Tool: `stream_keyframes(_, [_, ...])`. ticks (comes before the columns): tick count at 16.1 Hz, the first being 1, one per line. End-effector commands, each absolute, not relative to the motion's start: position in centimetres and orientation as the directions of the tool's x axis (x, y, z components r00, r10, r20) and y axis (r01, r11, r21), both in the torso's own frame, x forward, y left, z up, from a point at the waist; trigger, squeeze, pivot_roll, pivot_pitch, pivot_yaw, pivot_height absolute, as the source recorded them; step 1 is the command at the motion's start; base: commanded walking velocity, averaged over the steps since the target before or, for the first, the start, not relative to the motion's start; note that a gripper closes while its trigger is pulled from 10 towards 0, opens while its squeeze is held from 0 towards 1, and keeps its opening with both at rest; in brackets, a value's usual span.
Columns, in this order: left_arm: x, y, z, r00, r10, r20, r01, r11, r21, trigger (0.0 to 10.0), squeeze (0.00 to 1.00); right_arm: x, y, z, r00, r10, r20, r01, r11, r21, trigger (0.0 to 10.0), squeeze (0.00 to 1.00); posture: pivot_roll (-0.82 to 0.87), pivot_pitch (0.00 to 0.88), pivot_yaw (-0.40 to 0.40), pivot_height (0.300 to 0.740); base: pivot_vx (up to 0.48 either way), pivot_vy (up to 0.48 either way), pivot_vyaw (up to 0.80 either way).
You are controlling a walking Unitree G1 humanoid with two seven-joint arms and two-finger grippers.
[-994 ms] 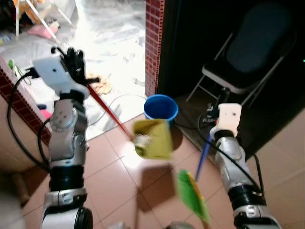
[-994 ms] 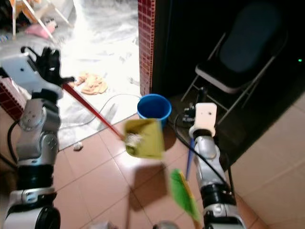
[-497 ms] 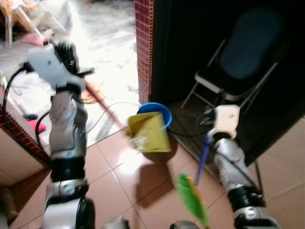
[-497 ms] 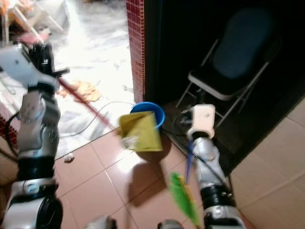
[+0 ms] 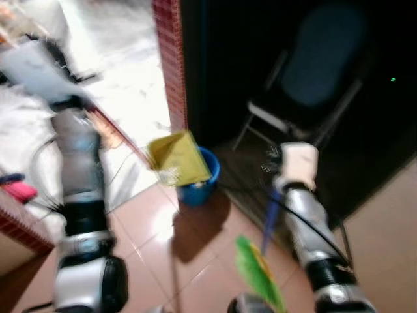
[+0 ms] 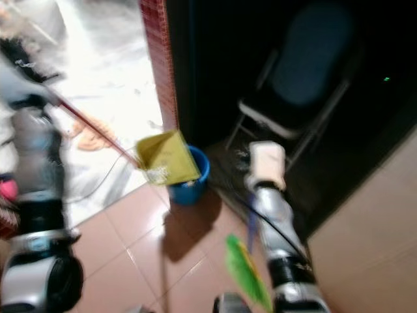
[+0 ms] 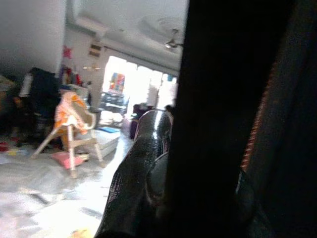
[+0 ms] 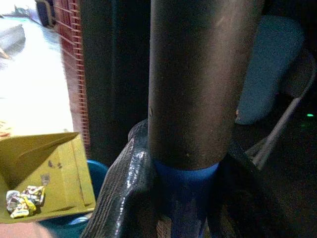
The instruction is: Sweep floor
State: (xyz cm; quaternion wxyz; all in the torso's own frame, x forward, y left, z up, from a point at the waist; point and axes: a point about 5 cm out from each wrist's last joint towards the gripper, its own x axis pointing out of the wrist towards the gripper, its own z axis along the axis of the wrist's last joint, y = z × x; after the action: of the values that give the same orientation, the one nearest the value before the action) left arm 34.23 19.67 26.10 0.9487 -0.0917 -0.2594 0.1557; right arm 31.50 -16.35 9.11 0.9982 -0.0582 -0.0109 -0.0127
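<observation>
My left gripper (image 5: pixel 68 68), raised at the left, is shut on the red handle (image 5: pixel 114 134) of a yellow dustpan (image 5: pixel 176 158). The pan hangs tilted over the rim of a blue bucket (image 5: pixel 201 186), and a small heap of litter (image 8: pixel 21 204) lies in its corner. On the right, my right gripper (image 5: pixel 275 189) is shut on the blue handle (image 5: pixel 268 218) of a broom. Its green bristles (image 5: pixel 257 274) hang low over the tiled floor. In the right wrist view, both black fingers (image 8: pixel 124 198) wrap the blue handle (image 8: pixel 184 196).
A red brick pillar (image 5: pixel 168 62) stands just behind the bucket. A dark folding chair (image 5: pixel 313 72) sits in the shadowed space to its right. A cable and a cloth lie on the bright floor (image 5: pixel 130 78) at the left. Brown tiles (image 5: pixel 195 261) lie in front of me.
The dustpan has gone from in front of the bucket to over its rim, carried by my left arm. The camera has turned, shifting the whole scene. The broom stays in my right gripper.
</observation>
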Motion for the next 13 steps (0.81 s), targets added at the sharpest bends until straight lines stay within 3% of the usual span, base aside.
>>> stream_keyframes(1, [33.72,19.94,28.58,0.753,0.354,0.555,-0.223,0.93,-0.291,10.0,0.0,32.07,-15.47,10.59,0.997,0.003,0.082,0.007,0.993,-0.114,10.0,0.0,-0.07,0.0,0.006,0.74,0.424,0.0,0.0])
stream_keyframes(3, [33.57,19.85,28.63,0.733,0.374,0.568,-0.267,0.926,-0.266,10.0,0.0,32.02,-15.52,10.53,0.997,0.0,0.081,0.01,0.993,-0.115,10.0,0.0,-0.07,0.0,0.007,0.74,0.424,0.0,0.0])
stream_keyframes(9, [33.43,19.8,28.73,0.707,0.374,0.601,-0.318,0.926,-0.202,10.0,0.0,32.03,-15.43,10.47,0.997,0.006,0.078,0.004,0.993,-0.118,10.0,0.0,-0.06,0.0,0.002,0.74,0.346,0.327,0.0])
stream_keyframes(11, [33.31,19.63,28.58,0.697,0.373,0.613,-0.339,0.924,-0.177,10.0,0.0,32.01,-15.45,10.48,0.997,0.006,0.078,0.003,0.993,-0.12,10.0,0.0,-0.06,0.0,0.002,0.74,0.283,0.386,0.0])
stream_keyframes(13, [33.29,19.38,28.51,0.688,0.367,0.626,-0.36,0.922,-0.145,10.0,0.0,32.01,-15.5,10.48,0.997,0.007,0.078,0.002,0.993,-0.119,10.0,0.0,-0.07,0.0,0.001,0.74,0.0,0.0,0.0])
